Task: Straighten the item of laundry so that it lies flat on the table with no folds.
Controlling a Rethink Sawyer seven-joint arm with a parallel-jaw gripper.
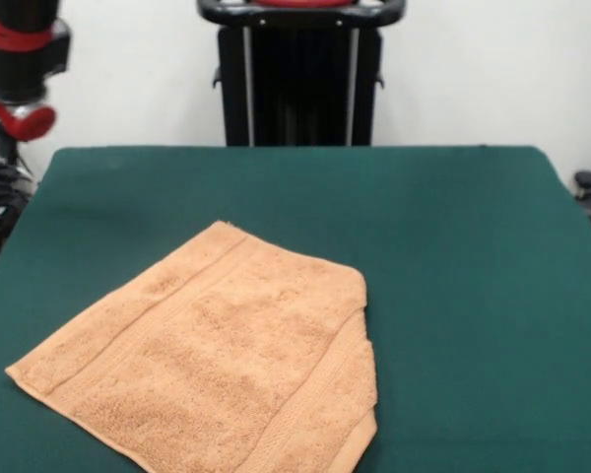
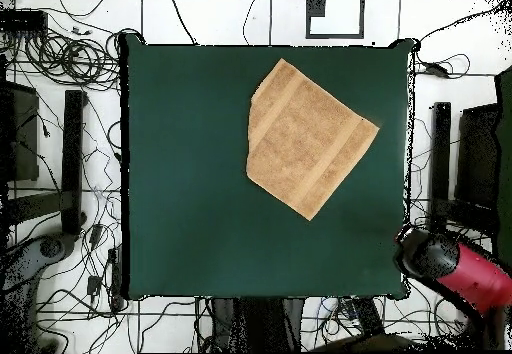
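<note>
Claw (image 2: 412,253): state cannot be told; arm (image 1: 18,59) parked off table (image 1: 473,246) corner. Towel (image 1: 212,360) lies skewed, well apart from arm. Front view shows one edge folded under; overhead view (image 2: 305,140) shows full outline, both border bands.

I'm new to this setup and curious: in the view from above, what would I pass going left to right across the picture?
Tangled cables on the floor → bare green table → peach towel → red and black robot arm off the table's lower right corner.
</note>
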